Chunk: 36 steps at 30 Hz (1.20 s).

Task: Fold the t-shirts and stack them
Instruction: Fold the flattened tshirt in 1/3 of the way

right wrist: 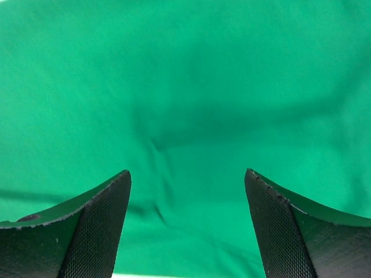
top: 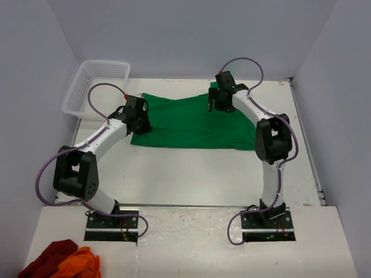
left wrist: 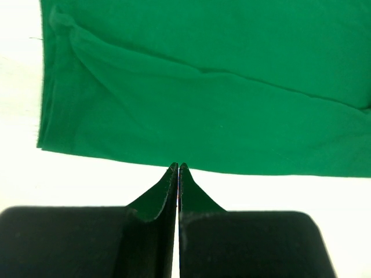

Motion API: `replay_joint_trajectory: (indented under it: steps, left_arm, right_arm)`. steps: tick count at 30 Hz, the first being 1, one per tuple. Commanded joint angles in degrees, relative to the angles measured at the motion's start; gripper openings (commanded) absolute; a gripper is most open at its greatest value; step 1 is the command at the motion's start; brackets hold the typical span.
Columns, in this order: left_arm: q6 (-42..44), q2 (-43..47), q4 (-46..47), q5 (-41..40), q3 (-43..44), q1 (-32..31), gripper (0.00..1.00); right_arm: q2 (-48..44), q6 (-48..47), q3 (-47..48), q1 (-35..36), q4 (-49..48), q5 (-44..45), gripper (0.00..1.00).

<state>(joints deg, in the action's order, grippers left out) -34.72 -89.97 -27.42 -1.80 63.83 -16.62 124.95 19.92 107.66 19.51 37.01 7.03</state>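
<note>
Currently, top: shirt lies mid-table, looks part-folded; basket beyond shirt's far-left corner, red-orange cloths well clear of it; nothing blocks you | left wrist: left gripper pressed together, empty, just off shirt's edge | right wrist: right gripper spread above shirt; next you pinch an edge to fold again.

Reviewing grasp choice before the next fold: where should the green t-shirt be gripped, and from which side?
Likely the t-shirt's near edge, from the front with both claws: that border lies flat and free on the table, right ahead of the shut claw.
</note>
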Motion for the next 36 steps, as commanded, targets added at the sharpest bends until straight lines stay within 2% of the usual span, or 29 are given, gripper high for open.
replay_joint_trajectory:
  steps: [1, 2, 3, 5, 6, 8, 9, 13, 15, 18, 19, 23, 31, 36]
  left_arm:
    - [1.1, 2.3, 1.8, 1.5, -0.2, -1.7, 0.00]
    - [1.3, 2.2, 2.0, 1.5, -0.1, -2.0, 0.00]
    - [1.7, 2.0, 2.0, 1.8, 0.1, -2.4, 0.00]
    - [2.1, 1.1, 2.1, 3.2, 1.0, -3.7, 0.00]
    - [2.3, 0.2, 2.3, 3.8, 1.8, -4.6, 0.00]
    - [2.1, -1.1, 2.4, 3.4, 2.6, -5.6, 0.00]
    - [1.1, -2.0, 2.5, 3.6, 2.8, -5.9, 0.00]
    - [-1.0, -4.1, 1.4, 1.9, 2.8, -5.9, 0.00]
    - [-1.9, -4.7, 0.9, -0.6, 2.5, -5.2, 0.00]
    - [-2.4, -5.6, 2.1, 1.0, 1.6, -3.1, 0.00]
    - [-2.5, -6.1, 2.5, 4.8, 1.3, -2.2, 0.00]
    - [-2.3, -9.8, 3.6, 10.3, 0.9, 1.9, 0.00]
    - [-1.4, -11.7, 2.6, 9.8, 1.7, 3.2, 0.00]
    - [-1.1, -11.6, 2.3, 10.2, 1.6, 3.4, 0.00]
  right_arm:
    - [-12.1, 0.9, -8.5, 0.4, -1.1, 4.8, 0.79]
    - [-15.8, 1.2, -11.0, 0.4, -1.0, 5.4, 0.78]
    - [-17.4, 1.3, -15.6, 0.3, -0.8, 6.2, 0.60]
    - [-21.1, 2.4, -21.2, 0.3, -0.4, 8.6, 0.04]
    - [-22.0, 3.0, -22.8, 0.1, 0.3, 8.8, 0.00]
    - [-24.2, 3.7, -27.1, 0.0, 0.4, 9.4, 0.00]
    - [-24.7, 4.7, -28.1, -0.3, 1.2, 9.5, 0.07]
    - [-26.8, 4.7, -32.1, -1.0, 3.2, 10.2, 0.60]
    - [-28.4, 4.9, -33.5, -3.4, 3.7, 10.0, 0.71]
    - [-29.8, 3.9, -35.9, -7.5, 3.6, 7.9, 0.72]
    - [-30.0, 3.7, -37.1, -8.4, 3.7, 7.2, 0.70]
    - [-29.9, 3.1, -38.8, -10.2, 3.0, 6.8, 0.65]
    - [-28.1, 3.3, -40.2, -12.0, 2.9, 5.9, 0.53]
    - [-27.7, 3.3, -40.9, -12.9, 2.9, 6.9, 0.50]
